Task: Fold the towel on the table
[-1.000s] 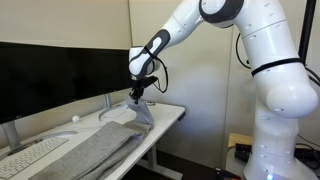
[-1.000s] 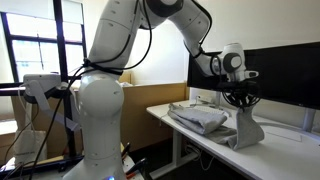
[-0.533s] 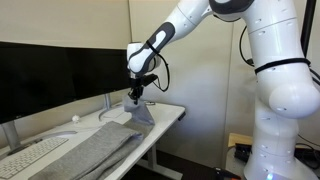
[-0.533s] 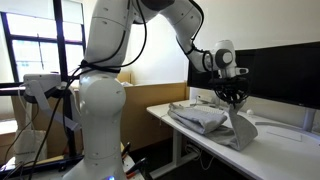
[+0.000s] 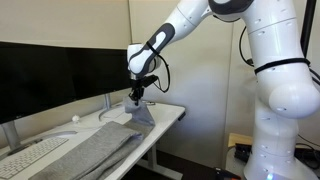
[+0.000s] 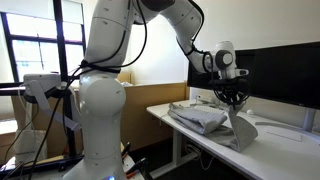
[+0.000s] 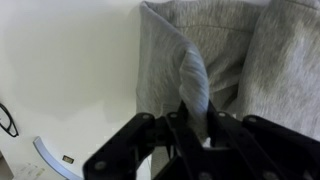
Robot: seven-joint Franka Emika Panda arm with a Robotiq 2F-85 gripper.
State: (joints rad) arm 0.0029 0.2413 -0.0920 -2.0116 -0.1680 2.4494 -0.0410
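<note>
The gripper (image 7: 196, 120) is clamped on a pinched ridge of the towel (image 7: 265, 60), its jaws nearly together with grey cloth standing up between them. In both exterior views it holds that part raised just above the table (image 5: 170, 116), the cloth hanging below like a small tent. The rest of the towel lies bunched along the white top, in front of the black monitors (image 5: 50, 70) and beside a white keyboard (image 5: 28, 156).

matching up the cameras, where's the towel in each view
In an exterior view: towel runs lower left to centre, far end lifted.
In an exterior view: towel bunched right of centre, one end raised.
Wrist view: towel fills the upper right.
Shared landmark: the claw pinching the raised fold.
</note>
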